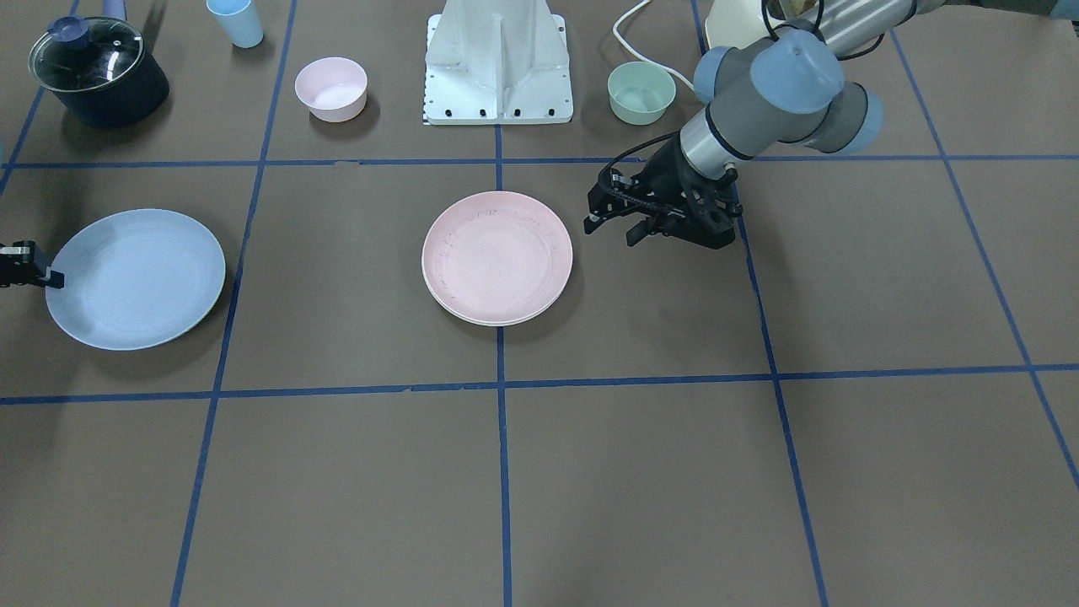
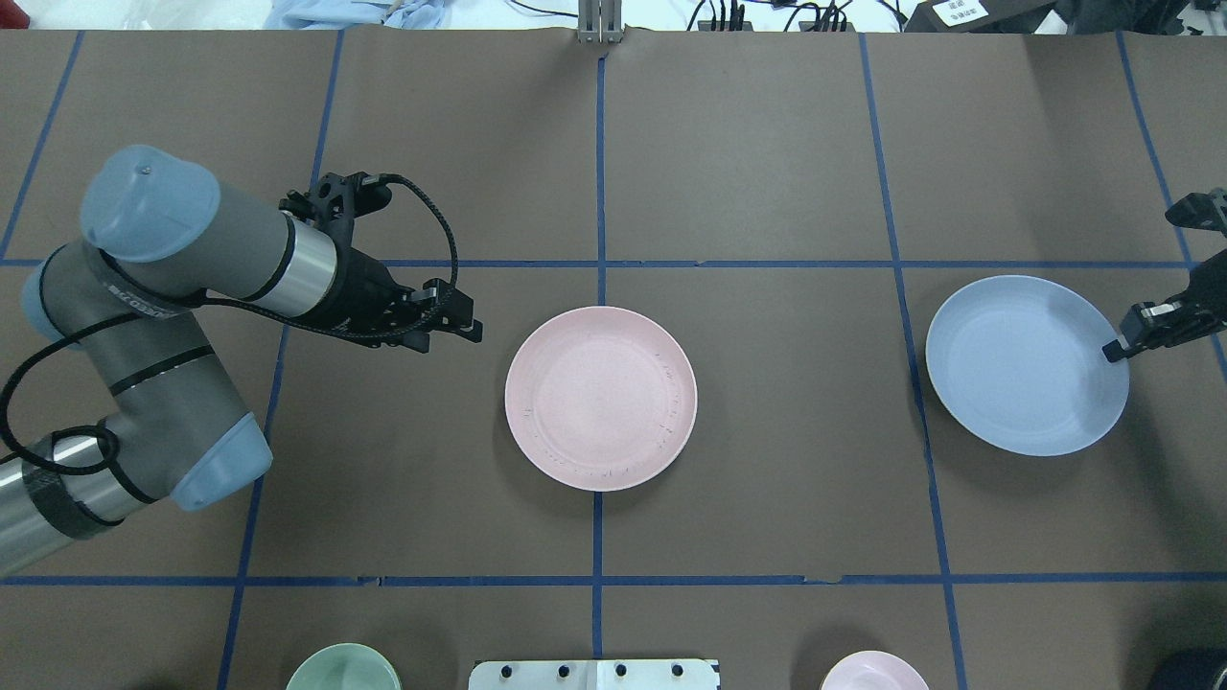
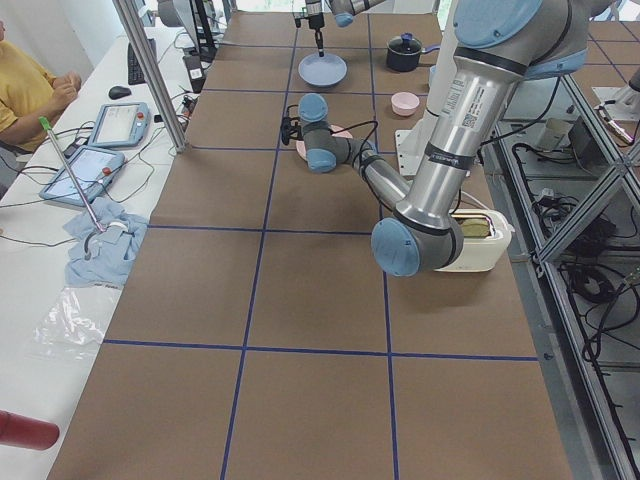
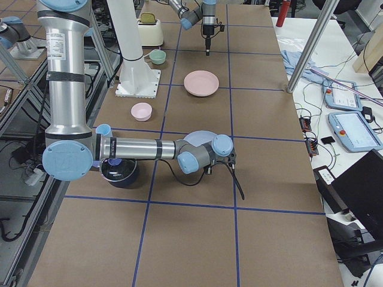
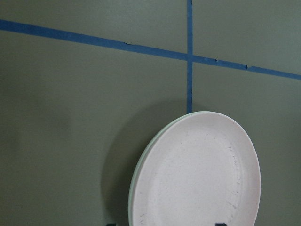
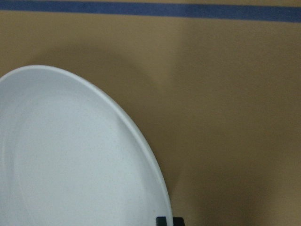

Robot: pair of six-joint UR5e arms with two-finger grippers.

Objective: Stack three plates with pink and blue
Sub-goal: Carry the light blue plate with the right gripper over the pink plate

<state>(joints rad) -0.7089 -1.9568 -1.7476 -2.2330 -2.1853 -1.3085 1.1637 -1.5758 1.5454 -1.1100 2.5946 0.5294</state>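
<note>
The pale pink plate [image 1: 497, 257] lies at the table's centre on top of the cream-white plate, of which only a thin rim [image 5: 147, 150] shows. My left gripper [image 1: 611, 229] is open and empty, hovering just beside the pink plate, on my left of it [image 2: 460, 331]. The light blue plate [image 1: 135, 278] lies apart on my right side [image 2: 1026, 364]. My right gripper [image 2: 1114, 351] sits at the blue plate's outer rim [image 6: 155, 188], its fingertips together on that rim.
A lidded dark pot [image 1: 97, 72], a light blue cup [image 1: 236, 21], a small pink bowl [image 1: 331, 88] and a green bowl [image 1: 642, 93] stand near the robot's base [image 1: 497, 67]. A toaster [image 3: 470, 240] stands by the left arm.
</note>
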